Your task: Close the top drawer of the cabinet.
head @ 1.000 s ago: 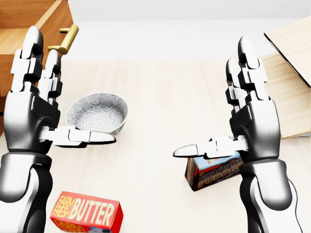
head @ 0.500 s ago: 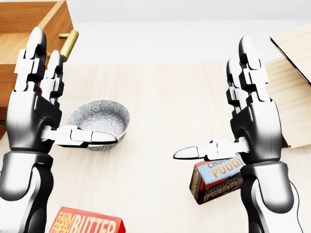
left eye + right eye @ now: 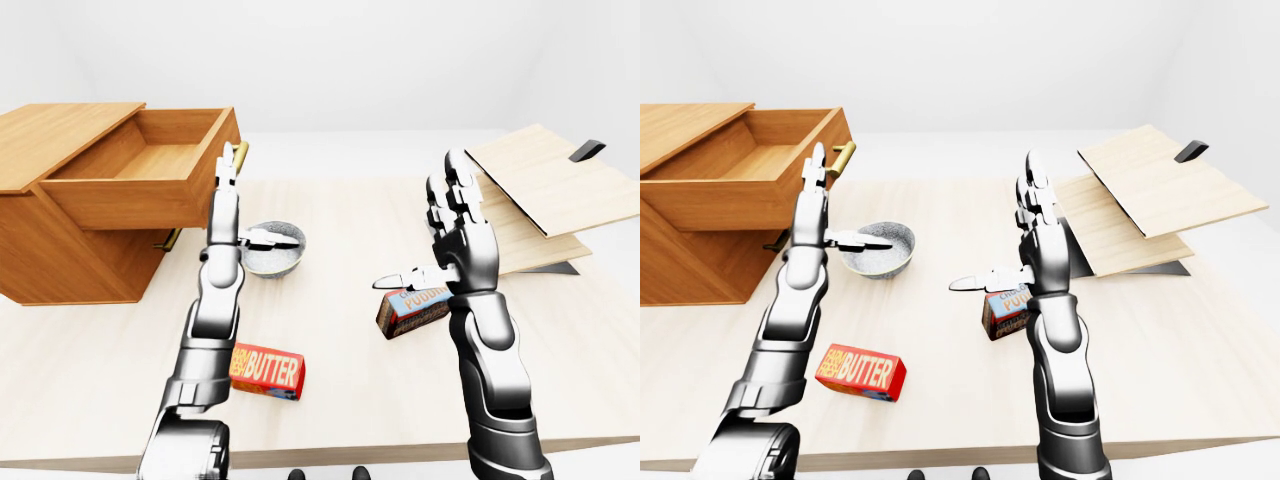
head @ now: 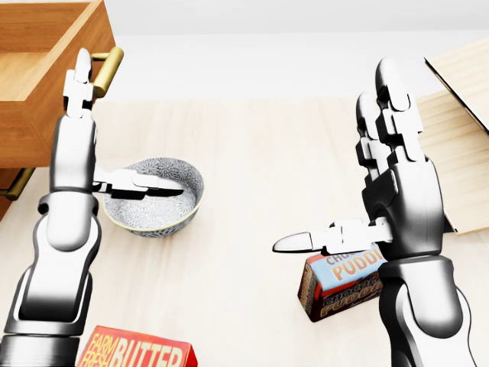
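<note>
Setting: pale walls are enclosing a light wooden tabletop (image 3: 340,215) that is carrying everything in sight.
Left hand: the left hand (image 4: 80,138) is standing upright with fingers held close together and gripping nothing, its fingertips (image 4: 82,65) rising just beside the drawer front; judging by the edge-on turn of the palm, it is lining up for a flat push.
Right hand: the right hand (image 4: 382,191) is hovering wide open, thumb jutting to the view's left, holding nothing and well apart from the cabinet; it is likely just waiting out of the way.
Task's thing: the top drawer (image 3: 150,170) is standing pulled out of the wooden cabinet (image 3: 60,250) at the left of the left-eye view, its brass handle (image 4: 107,65) poking out past the left hand.
Surroundings: a patterned bowl (image 4: 157,195) is sitting under the left thumb, a butter box (image 3: 268,371) is lying nearer the robot, a chocolate pudding box (image 3: 412,308) is resting below the right hand, and stacked light boards (image 3: 545,195) are lying at the right.
Obstacles: nothing is appearing to stand between the left hand and the drawer front; the bowl is sitting lower and probably clear of the push.
</note>
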### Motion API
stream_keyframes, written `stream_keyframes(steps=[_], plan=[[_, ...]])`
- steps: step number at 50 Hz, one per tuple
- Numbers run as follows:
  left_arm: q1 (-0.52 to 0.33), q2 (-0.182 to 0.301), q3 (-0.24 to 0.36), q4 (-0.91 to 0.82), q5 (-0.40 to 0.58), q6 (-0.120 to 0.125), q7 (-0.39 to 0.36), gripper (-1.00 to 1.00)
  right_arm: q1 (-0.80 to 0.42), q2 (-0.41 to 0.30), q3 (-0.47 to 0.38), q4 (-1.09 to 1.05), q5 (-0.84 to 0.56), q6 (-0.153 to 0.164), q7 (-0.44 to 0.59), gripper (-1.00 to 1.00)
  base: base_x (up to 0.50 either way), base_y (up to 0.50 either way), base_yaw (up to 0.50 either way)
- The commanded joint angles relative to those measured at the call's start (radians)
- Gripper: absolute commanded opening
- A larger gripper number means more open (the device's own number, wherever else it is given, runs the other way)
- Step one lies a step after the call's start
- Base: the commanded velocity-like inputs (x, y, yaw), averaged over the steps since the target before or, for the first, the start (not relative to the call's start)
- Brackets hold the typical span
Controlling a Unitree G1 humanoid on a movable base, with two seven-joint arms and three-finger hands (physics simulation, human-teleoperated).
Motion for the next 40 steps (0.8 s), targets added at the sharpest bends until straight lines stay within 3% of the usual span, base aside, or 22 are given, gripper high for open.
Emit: stream_keyframes(steps=[1,12,20,40], plan=[[-0.135,0.060,0.010,0.271,0.179,0.000,0.122,1.00,-0.002,0.000,0.001,0.000,-0.001,0.000,-0.001,1.00,0.00,0.00,0.00],[-0.180,0.117,0.044,0.417,0.196,0.000,0.212,1.00,-0.004,0.000,0.001,0.009,-0.003,0.000,-0.002,1.00,0.00,0.00,0.00],[-0.161,0.162,0.065,0.453,0.209,0.000,0.286,1.00,-0.012,0.003,0.005,0.021,-0.008,0.000,-0.008,1.00,0.00,0.00,0.00],[-0.136,0.257,0.118,0.445,0.186,0.000,0.355,1.00,0.007,0.002,0.004,0.017,-0.009,0.000,0.000,1.00,0.00,0.00,0.00]])
